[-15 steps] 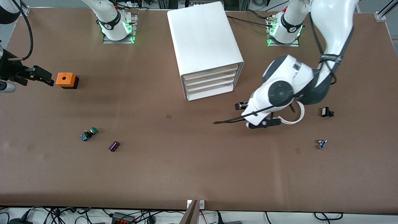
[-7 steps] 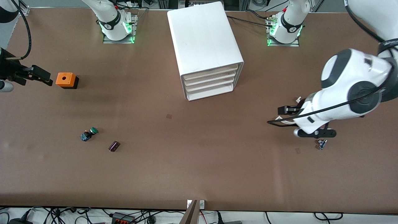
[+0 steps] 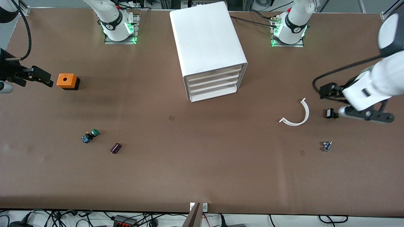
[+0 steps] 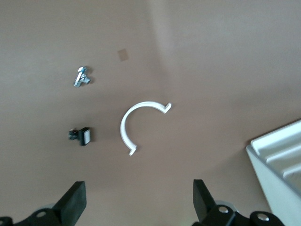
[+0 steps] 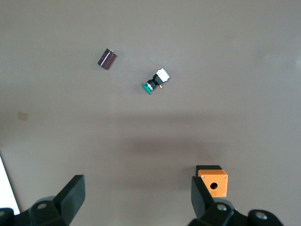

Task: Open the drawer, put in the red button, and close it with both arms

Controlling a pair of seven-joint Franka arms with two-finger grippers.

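I read no writing on anything. My left gripper (image 4: 136,207) hangs wide open and empty over the left arm's end of the table, above a white curved strip (image 3: 296,114), a small black-and-white part (image 3: 330,113) and a small metal part (image 3: 326,146). My right gripper (image 5: 136,200) is wide open, empty, beside the orange box (image 3: 67,81). The white drawer cabinet (image 3: 208,47) shows its drawers shut. I cannot find the red button; only a green button (image 3: 90,136) and a dark purple block (image 3: 115,148).

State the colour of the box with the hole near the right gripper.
Orange box on a black base, clearest in the front view.
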